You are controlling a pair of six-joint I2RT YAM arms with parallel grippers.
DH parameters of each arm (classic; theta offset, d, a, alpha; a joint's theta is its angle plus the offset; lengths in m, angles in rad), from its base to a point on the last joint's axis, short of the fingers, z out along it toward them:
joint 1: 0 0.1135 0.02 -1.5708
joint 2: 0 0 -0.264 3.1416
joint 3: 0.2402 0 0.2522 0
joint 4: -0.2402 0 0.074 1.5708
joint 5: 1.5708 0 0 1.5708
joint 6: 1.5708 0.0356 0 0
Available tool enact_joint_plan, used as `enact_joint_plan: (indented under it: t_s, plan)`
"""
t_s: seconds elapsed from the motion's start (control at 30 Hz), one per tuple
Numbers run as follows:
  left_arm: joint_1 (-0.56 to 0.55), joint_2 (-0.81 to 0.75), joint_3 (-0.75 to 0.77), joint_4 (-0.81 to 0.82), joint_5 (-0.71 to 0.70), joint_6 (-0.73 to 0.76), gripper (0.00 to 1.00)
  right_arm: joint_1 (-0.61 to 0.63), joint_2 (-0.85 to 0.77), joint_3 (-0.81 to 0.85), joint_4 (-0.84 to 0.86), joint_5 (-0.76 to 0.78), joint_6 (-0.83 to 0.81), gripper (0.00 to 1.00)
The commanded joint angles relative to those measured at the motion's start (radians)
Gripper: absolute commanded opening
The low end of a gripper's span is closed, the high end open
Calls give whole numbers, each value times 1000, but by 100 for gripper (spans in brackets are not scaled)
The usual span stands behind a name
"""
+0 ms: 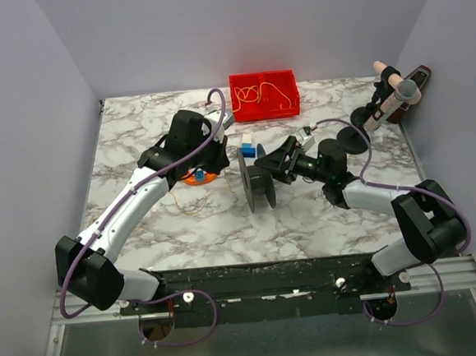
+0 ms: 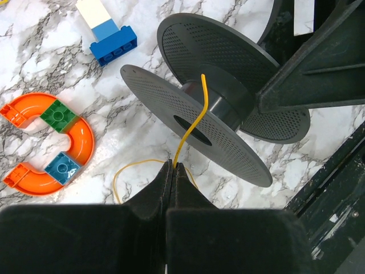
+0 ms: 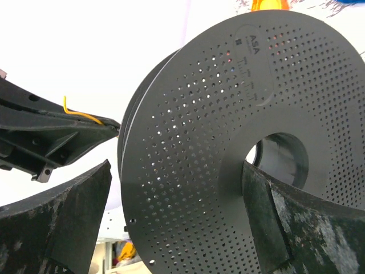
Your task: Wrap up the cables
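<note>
Matt perforated plastic spool [image 2: 228, 103], smooth yellow cable [image 2: 194, 121], glossy marble-look table [image 2: 57, 68].

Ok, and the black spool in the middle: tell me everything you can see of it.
The spool is black, plastic-looking: two round perforated flanges joined by a smooth hub, with a central hole and moulded lettering on one flange. It stands on its rims on the marble table, between the arms. The short free end of a thin yellow cable sticks out of the shut left gripper, not reaching the hub. The open right gripper has the spool between its fingers; contact cannot be told.
</note>
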Motion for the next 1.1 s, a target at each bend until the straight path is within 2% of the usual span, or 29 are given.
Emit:
enact_joint_plan:
  t_s: [0.0, 0.23, 0.67, 1.07]
  plan:
    - [-16, 4, 19, -4, 19, 2, 0, -5, -64, 67, -195, 62, -125, 100]
    - [-35, 10, 21, -6, 9, 2, 0, -4, -47, 79, -212, 67, -130, 100]
    - [-55, 30, 38, -6, 2, 11, 0, 24, -114, 209, -546, 180, -374, 100]
    - [-59, 32, 82, -40, 6, 23, 0, 32, -172, 306, -664, 186, -477, 100]
